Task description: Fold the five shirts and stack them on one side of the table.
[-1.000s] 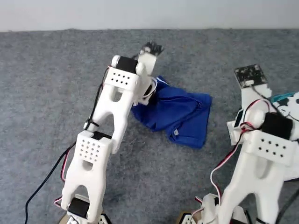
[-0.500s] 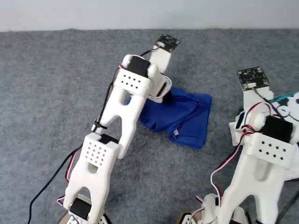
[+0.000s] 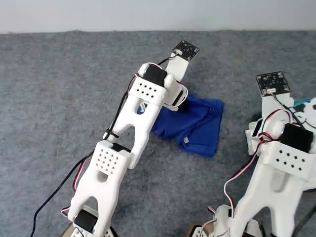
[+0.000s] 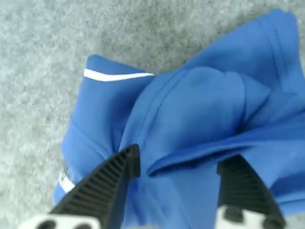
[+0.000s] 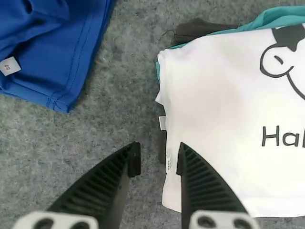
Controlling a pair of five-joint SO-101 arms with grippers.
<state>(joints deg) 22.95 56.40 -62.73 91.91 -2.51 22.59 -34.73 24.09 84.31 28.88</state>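
Note:
A crumpled blue shirt (image 3: 197, 123) lies on the grey carpeted table, right of centre. My left arm (image 3: 148, 91) stretches over its left part. In the left wrist view my left gripper (image 4: 178, 164) is open just above the blue shirt (image 4: 205, 100), a raised fold lying between its fingers. At the table's right side a white printed shirt (image 5: 228, 109) tops a folded stack, with teal (image 5: 281, 16) and dark (image 5: 200, 28) shirts under it. My right gripper (image 5: 155, 160) hovers slightly open over the stack's near edge, holding nothing. A corner of the blue shirt (image 5: 43, 43) shows beside it.
Bare grey carpet (image 3: 54, 98) covers the left half and front of the table. The right arm (image 3: 281, 148) stands over the stack (image 3: 306, 111) at the right edge. A pale wall runs along the far edge.
My left arm swung right and farther across the blue shirt. The right arm barely moved.

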